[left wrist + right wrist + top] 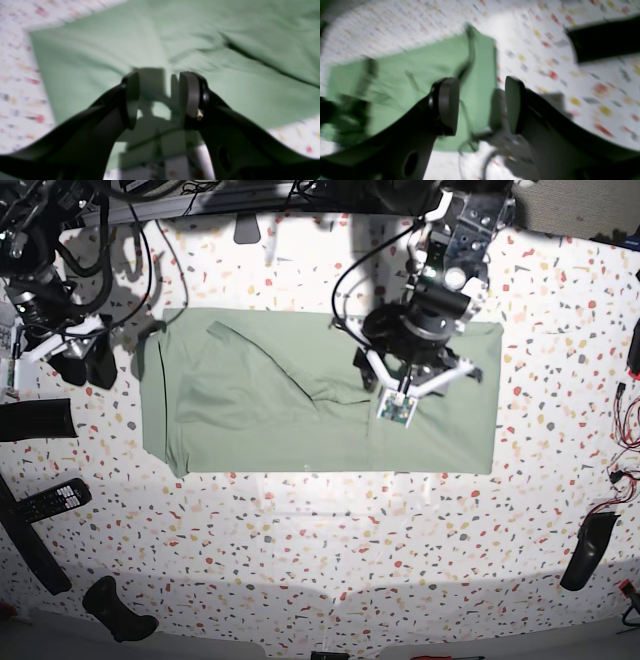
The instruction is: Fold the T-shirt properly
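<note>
- Left pincer [158, 100] hovers above the T-shirt [300, 410], pads apart with a clear gap, nothing between them.
- Right pincer [482, 106] stands wide and empty, over the shirt's edge.
- T-shirt lies spread as a long green rectangle on the speckled surface [330, 550], a diagonal fold crossing its middle.

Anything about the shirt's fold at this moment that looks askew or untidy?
Mostly neat: the T-shirt lies as a flat rectangle on the speckled table. One oddity: a diagonal crease runs from its upper left toward the middle, where the folded layer sits unevenly. Nothing looks spilled or damaged.
</note>
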{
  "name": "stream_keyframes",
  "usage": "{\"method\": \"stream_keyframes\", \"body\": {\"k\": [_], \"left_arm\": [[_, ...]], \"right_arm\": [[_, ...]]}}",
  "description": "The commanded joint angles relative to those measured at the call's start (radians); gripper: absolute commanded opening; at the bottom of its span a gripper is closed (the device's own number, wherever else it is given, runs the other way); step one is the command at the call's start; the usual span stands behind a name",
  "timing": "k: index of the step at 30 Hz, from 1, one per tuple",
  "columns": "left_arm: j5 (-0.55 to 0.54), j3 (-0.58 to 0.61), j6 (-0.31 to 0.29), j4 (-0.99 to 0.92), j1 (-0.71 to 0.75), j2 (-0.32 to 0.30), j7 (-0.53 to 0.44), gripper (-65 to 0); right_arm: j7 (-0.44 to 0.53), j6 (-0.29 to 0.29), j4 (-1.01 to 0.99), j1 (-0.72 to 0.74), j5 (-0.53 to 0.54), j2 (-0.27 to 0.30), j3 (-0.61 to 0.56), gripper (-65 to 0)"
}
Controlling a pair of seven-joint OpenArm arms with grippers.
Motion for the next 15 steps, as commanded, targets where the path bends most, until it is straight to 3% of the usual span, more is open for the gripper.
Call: {"method": "stream_keyframes", "body": {"k": [1,3,6,9,15], "left_arm": [[0.043,-0.001,0.003,0.020,-0.019,0.007,-0.040,-41.3],[0.162,-0.007,0.012,0.020,-0.024,0.007,-0.085,-41.4],[0.303,-0.042,0.185,0.020,-0.024,0.007,-0.105,-41.4],[0.278,-0.096,0.197,0.020,-0.023,0.007,-0.096,-41.4],[0.171,-0.108,0.190,0.020,-0.020,0.007,-0.061,-41.4]], "right_arm": [[0.021,0.009,0.019,0.006,0.053,0.013,0.003,-35.9],[0.025,0.009,0.019,0.009,0.099,0.014,0.003,-35.9],[0.025,0.009,0.019,0.030,0.101,0.013,0.003,-36.0],[0.021,0.009,0.019,0.063,0.097,0.014,0.004,-36.0],[-0.057,0.009,0.008,0.172,-0.037,0.018,0.003,-35.9]]}}
